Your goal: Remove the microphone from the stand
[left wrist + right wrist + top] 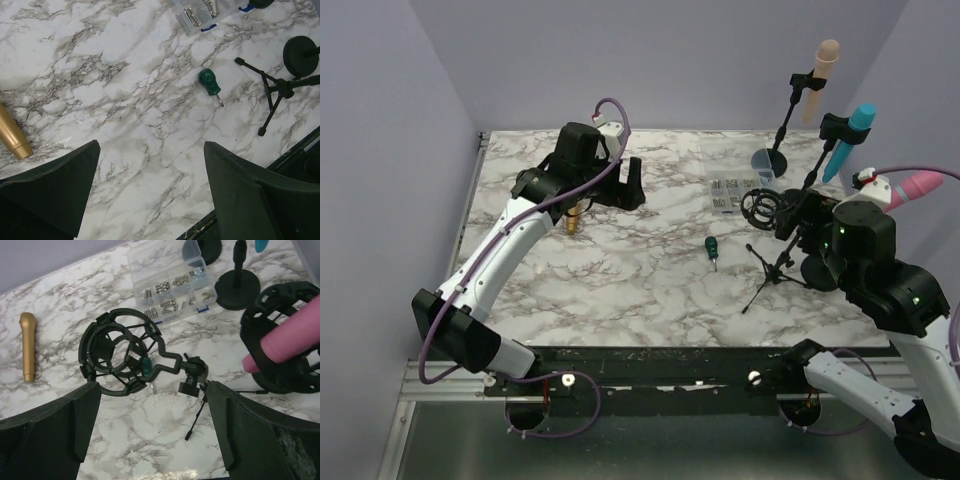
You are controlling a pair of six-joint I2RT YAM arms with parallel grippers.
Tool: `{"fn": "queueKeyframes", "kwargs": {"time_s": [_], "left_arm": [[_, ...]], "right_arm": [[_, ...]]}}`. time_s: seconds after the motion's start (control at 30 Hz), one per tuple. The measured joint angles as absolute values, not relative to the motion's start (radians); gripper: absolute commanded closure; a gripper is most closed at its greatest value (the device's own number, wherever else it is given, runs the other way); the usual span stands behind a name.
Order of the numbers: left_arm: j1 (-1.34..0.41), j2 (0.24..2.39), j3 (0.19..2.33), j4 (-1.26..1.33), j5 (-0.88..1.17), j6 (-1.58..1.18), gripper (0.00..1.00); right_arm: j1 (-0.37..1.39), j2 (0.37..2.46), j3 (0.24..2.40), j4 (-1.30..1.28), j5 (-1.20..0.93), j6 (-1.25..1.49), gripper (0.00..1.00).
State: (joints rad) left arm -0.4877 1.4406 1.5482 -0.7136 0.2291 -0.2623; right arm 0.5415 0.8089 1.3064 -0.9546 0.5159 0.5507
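The table (620, 290) is reached over by both arms, the left gripper (151, 147) being held spread above bare marble and the right gripper (152, 387) likewise spread, with nothing pinched by either. The stand (775, 270) is set on its tripod in front of the right gripper with its mount (120, 357) empty, while a pink microphone (292, 337) is carried in a second mount (272, 372) to the right. The gold microphone (572, 218) is laid flat on the table near the left gripper, well apart from the stand, and a screwdriver (210, 82) is laid between the two.
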Motion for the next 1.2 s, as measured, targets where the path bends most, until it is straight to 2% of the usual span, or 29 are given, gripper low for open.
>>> {"fn": "queueKeyframes", "kwargs": {"time_s": [0.07,0.17,0.27,0.53,0.87,1.13,1.2], "left_arm": [[-0.507,1.438,1.527,-0.705,0.221,-0.250,0.12],[-0.530,1.414,1.501,-0.680,0.220,-0.238,0.12],[-0.542,1.376,1.489,-0.664,0.221,-0.232,0.12],[-0.554,1.309,1.482,-0.618,0.220,-0.224,0.11],[-0.583,1.309,1.475,-0.615,0.217,-0.219,0.10],[-0.597,1.309,1.475,-0.616,0.212,-0.208,0.10],[-0.601,1.309,1.475,-0.616,0.208,-0.206,0.10]], "right_arm": [[0.542,0.783,1.300,-0.980,0.557,0.567,0.05],[0.542,0.741,1.275,-1.000,0.603,0.599,0.13],[0.542,0.711,1.238,-1.010,0.624,0.646,0.14],[0.542,0.635,1.044,-1.011,0.576,0.749,0.13],[0.542,0.633,1.034,-0.953,0.611,0.767,0.12],[0.542,0.654,1.048,-0.853,0.647,0.632,0.34],[0.542,0.653,1.048,-0.829,0.657,0.602,0.37]]}}
